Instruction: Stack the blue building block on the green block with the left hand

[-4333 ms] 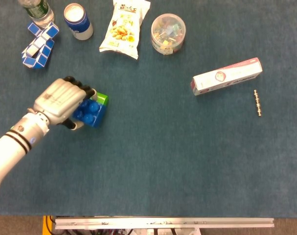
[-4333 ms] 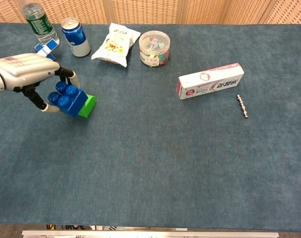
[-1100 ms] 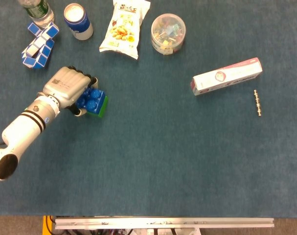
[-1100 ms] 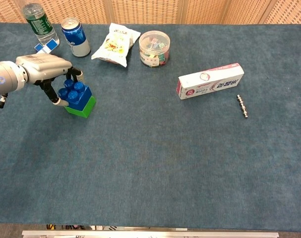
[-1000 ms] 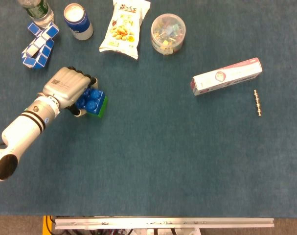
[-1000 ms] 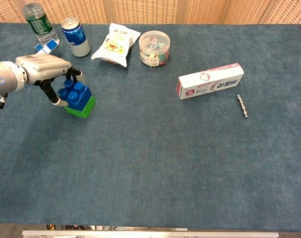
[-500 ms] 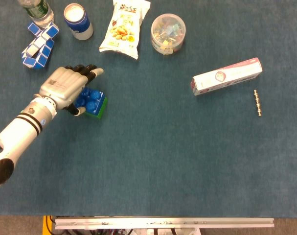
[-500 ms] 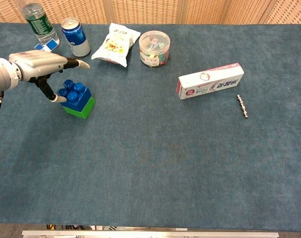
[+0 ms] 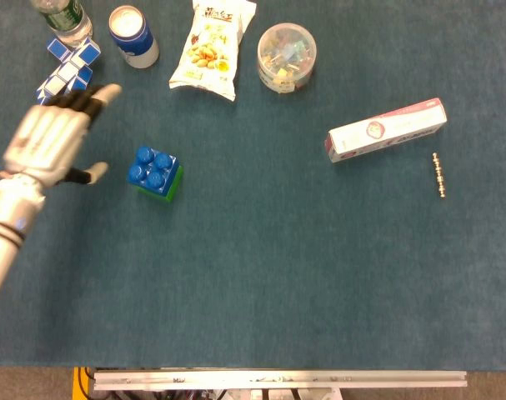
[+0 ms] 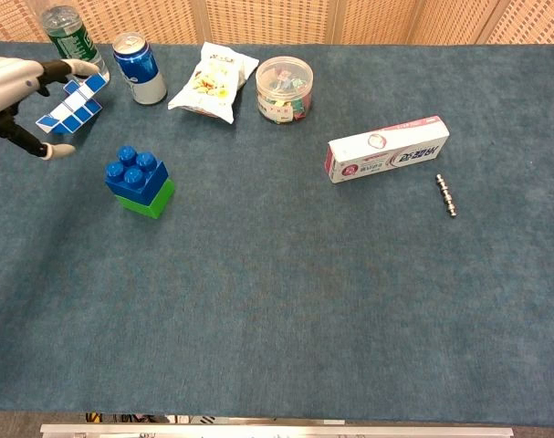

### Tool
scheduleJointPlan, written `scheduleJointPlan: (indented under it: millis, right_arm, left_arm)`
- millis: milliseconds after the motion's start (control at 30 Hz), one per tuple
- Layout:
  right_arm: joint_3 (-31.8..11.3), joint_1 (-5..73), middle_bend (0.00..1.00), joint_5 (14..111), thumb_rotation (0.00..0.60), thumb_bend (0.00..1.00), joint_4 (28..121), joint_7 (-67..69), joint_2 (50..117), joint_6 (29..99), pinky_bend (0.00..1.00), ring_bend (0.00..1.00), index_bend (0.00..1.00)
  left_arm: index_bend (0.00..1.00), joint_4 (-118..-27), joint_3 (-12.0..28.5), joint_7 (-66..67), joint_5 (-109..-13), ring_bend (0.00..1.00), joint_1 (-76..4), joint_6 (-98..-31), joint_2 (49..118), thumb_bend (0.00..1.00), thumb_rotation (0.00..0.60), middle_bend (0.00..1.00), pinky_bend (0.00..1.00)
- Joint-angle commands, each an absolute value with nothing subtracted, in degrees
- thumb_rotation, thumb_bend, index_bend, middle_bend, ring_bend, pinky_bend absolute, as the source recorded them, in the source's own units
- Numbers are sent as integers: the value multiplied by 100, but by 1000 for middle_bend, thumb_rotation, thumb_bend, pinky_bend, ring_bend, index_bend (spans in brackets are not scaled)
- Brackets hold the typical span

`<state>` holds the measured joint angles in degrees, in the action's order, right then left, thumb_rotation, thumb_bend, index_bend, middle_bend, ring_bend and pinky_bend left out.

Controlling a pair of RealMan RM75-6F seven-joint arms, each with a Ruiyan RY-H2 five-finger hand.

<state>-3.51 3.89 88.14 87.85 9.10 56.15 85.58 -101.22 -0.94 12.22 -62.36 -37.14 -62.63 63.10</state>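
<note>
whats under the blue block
The green block sits directly under the blue block, on the table. In the chest view its front side shows; in the head view only a thin green edge does. Its top is covered.

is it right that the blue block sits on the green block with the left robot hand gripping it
Not quite. The blue block does sit on the green block, but the left robot hand is open and clear of it, off to the side, as the head view shows.
</note>
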Motion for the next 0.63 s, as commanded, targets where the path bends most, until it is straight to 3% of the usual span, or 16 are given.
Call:
scheduleJointPlan:
  millis: [33, 367, 633]
  right_arm:
    - [-361, 444, 390, 8759, 600, 319, 8869, 712, 5595, 8452, 392, 303, 343]
    - [-319, 519, 391, 8761, 600, 321, 9106, 398, 5626, 8298, 392, 303, 344]
    - [-301, 519, 392, 8775, 600, 321, 9174, 354, 5656, 8306, 392, 303, 344]
  left_arm:
    - [48, -10152, -228, 1048, -6678, 147, -2899, -7321, 6267, 246, 600, 136, 219]
    - [112, -9898, -468, 715, -7511, 157, -1531, -9061, 6540, 246, 600, 178, 219]
    - [134, -9931, -616, 714, -7996, 158, -991, -9474, 6551, 246, 600, 190, 219]
